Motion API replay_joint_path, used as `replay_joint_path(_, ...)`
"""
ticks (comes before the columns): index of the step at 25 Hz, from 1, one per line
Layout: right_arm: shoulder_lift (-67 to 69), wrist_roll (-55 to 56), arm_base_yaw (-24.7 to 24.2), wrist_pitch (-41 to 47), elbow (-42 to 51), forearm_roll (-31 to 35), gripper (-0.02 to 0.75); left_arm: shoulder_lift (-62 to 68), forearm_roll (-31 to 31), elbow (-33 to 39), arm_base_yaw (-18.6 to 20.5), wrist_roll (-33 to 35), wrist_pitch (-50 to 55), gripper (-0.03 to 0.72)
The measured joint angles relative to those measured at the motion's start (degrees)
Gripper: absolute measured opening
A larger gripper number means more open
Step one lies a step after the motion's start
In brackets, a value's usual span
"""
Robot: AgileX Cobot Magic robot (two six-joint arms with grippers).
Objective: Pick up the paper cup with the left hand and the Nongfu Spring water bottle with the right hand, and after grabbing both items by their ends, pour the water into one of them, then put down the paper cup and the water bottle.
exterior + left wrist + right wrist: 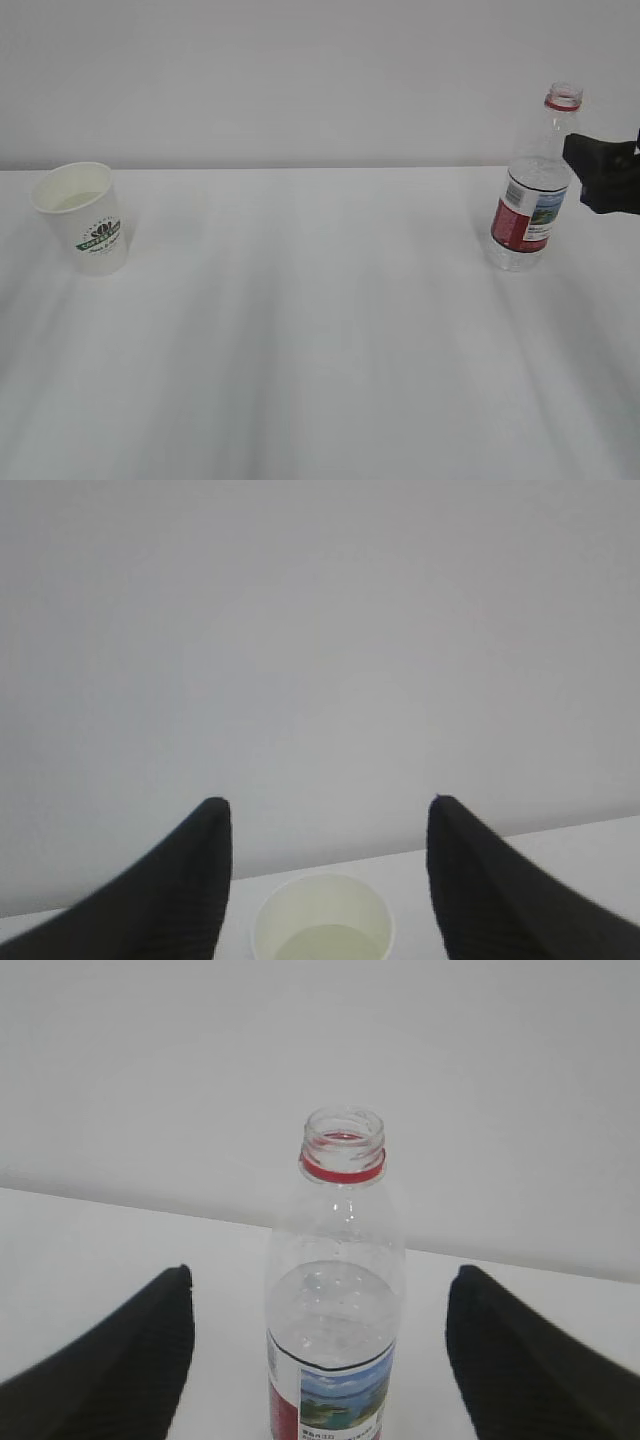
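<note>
White and matte, the table runs back to a plain pale wall. In the exterior view the paper cup stands upright at far left, tapered, with a dark green round logo and small print too blurred to read. Far right stands the Nongfu Spring water bottle, clear ribbed plastic, uncapped, with a red neck ring and a red-and-white label bearing a landscape. The right hand shows only as a black block just beside the bottle's shoulder; the left arm is out of this view.

From the left wrist, two black ribbed fingers stand spread, with the cup's cream mouth between and beyond them, a pool of water inside.

From the right wrist, the black fingers are likewise spread, flanking the bottle without touching; its label text is illegible.
</note>
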Motion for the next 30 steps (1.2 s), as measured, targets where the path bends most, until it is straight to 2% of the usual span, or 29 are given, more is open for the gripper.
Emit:
replay_joint_path(11,-10.2,0.2,0.0,3.2,4.1,0.2,0.591,-14.4,-0.4,0.3,0.0,0.7,12.8,0.451)
replay_joint_path(20,-19.9,0.5,0.0,9.3,4.8,0.2,0.590,-25.6,-0.4,0.3,0.0,0.7,23.0,0.451)
replay_joint_path(30,-26.6,0.6,0.0,15.7,4.9,0.2,0.591,-32.7,-0.3,0.3,0.0,0.7,28.5,0.451)
